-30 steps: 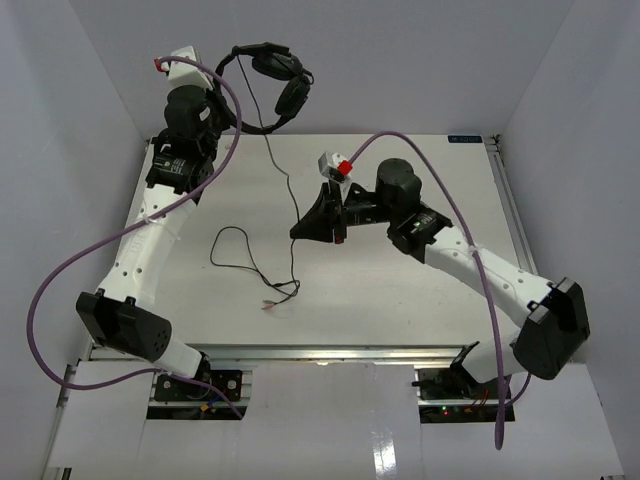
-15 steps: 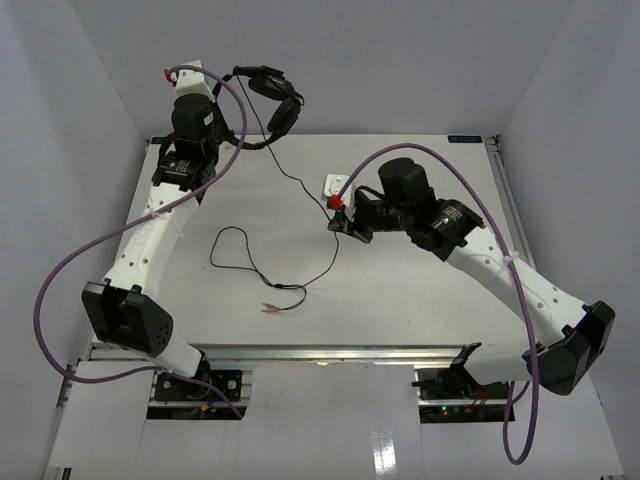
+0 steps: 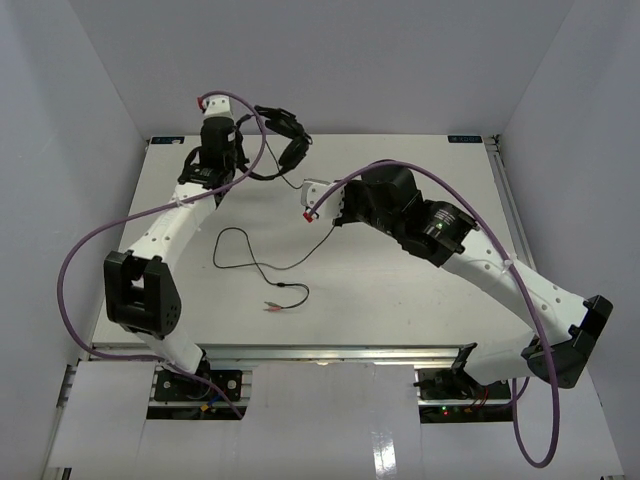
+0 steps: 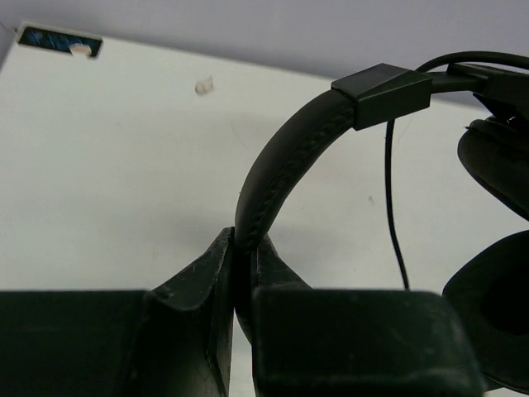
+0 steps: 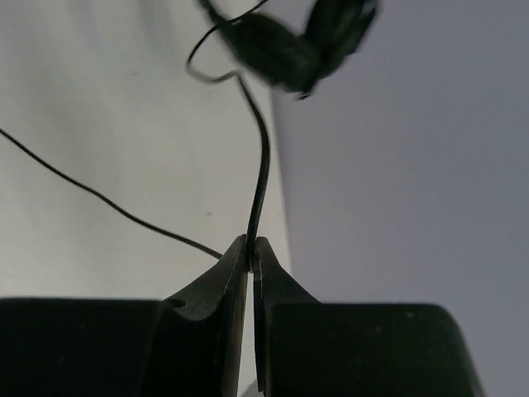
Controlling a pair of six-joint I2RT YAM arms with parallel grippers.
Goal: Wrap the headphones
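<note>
overhead, the headphones (image 3: 288, 140) are held up at the table's (image 3: 420, 300) far edge, left of centre, their cable (image 3: 236, 230) trailing loose nearward. left wrist: the left gripper (image 4: 241, 248) clamps the headband (image 4: 285, 153), likely anchoring it. right wrist: the right gripper (image 5: 250, 246) pinches the cable, probably for winding.

White counter (image 3: 400, 300): free room at 6 o'clock & far 1–2 o'clock corner. Thin black cable (image 3: 233, 230) loops over 8–9 o'clock. Small black over-ear headphones (image 3: 290, 148) block 11–12. White left arm (image 3: 165, 225) lines 9–10 edge; white right arm (image 3: 490, 270) spans ctr to 5. Thick purple cables (image 3: 68, 270) arc overhead.
</note>
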